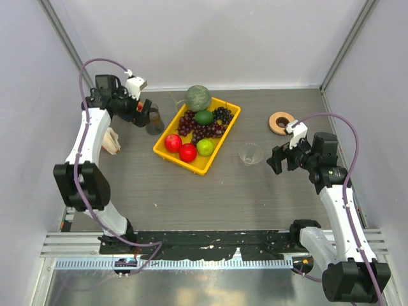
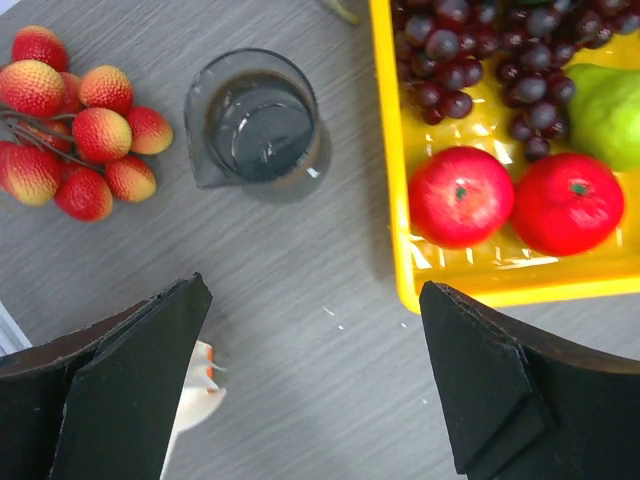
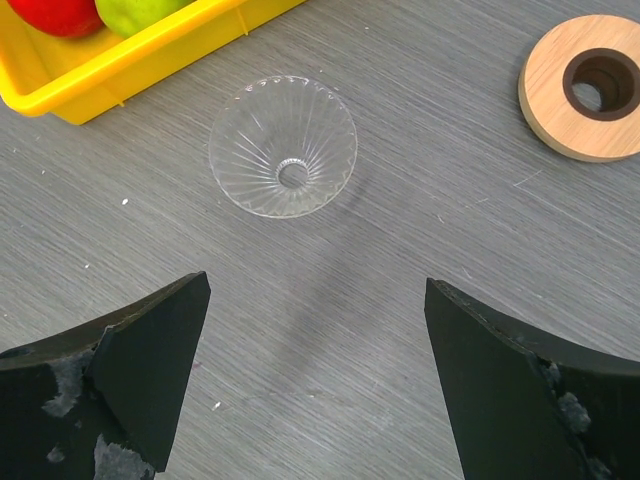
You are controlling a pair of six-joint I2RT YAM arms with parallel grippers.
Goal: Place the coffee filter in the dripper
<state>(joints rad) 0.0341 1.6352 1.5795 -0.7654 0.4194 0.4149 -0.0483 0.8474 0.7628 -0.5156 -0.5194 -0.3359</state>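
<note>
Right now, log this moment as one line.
left gripper open, empty, near dark glass cup | right gripper open, empty, facing dripper | dripper empty

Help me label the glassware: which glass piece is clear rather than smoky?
The ribbed dripper, right of the tray; the cup left of the tray is dark.

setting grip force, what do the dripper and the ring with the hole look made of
The dripper looks like clear glass or plastic, glossy: the table grain shows through its ribbed wall. The ring looks like pale wood, matt, with faint grain.
</note>
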